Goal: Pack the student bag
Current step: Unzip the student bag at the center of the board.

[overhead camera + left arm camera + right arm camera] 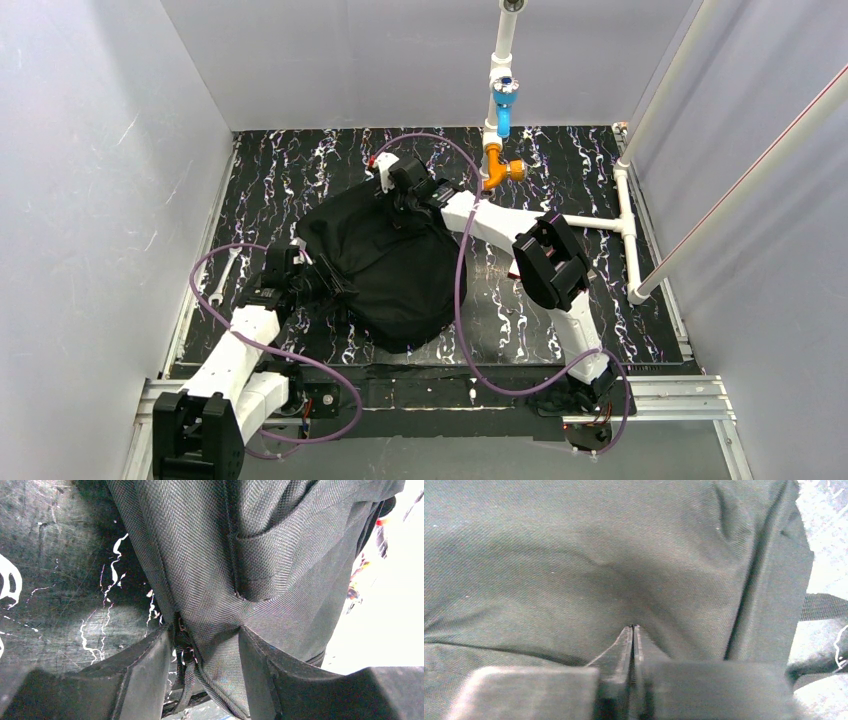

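Note:
The student bag (385, 265), a large black fabric backpack, lies in the middle of the black marbled mat. My left gripper (322, 284) is at the bag's left edge. In the left wrist view its jaws (207, 642) are closed on a bunched fold of the bag (260, 555), beside a strap with a small metal ring (186, 652). My right gripper (405, 193) is at the bag's far top edge. Seen from the right wrist, that gripper (632, 627) is shut, its fingertips pressed into puckered bag fabric (574, 555). No fabric shows between those fingers.
A silver wrench (222, 275) lies on the mat left of the left arm. A white pipe stand with blue and orange fittings (503, 110) rises at the back. More white pipe (628, 230) runs along the right side. White walls enclose the mat.

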{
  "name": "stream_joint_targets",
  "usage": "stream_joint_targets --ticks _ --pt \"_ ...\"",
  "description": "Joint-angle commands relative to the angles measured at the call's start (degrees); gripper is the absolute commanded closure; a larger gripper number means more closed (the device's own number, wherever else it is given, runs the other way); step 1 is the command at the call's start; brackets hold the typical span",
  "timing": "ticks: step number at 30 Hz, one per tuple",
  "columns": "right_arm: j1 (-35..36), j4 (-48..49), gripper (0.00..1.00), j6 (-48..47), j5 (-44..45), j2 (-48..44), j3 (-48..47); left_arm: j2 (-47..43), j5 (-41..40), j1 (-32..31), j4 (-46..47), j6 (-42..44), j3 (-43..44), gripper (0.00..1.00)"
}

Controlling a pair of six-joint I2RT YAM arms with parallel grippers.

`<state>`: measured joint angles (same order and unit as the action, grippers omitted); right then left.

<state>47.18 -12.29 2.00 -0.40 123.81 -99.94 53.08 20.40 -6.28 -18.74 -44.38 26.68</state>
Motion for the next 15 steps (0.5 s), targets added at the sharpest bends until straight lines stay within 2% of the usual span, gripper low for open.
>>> stream_joint_targets --ticks 1,5,7,11,15 --pt "0.5 -2.5 0.99 8.7 1.0 0.4 1.9 0.1 0.7 0.0 1.2 -0.7 -1.2 0.52" --pt "3.6 1.4 0.99 21.4 -0.7 -2.6 0.6 0.7 1.3 -0.1 5.1 -3.3 -3.9 0.63" --pt "5.4 5.5 0.99 28.4 -0.8 -4.0 0.8 0.9 1.6 0.0 7.6 -4.5 -5.4 0.76" --pt "8.7 18.0 0.99 43.2 -8.1 -4.3 4.3 1.1 0.9 0.0 11.9 -4.8 -7.3 0.99" --pt "12.1 30.2 0.99 53.6 -11.4 -3.3 10.3 0.5 -0.7 -0.1 14.4 -5.7 -8.3 1.0"
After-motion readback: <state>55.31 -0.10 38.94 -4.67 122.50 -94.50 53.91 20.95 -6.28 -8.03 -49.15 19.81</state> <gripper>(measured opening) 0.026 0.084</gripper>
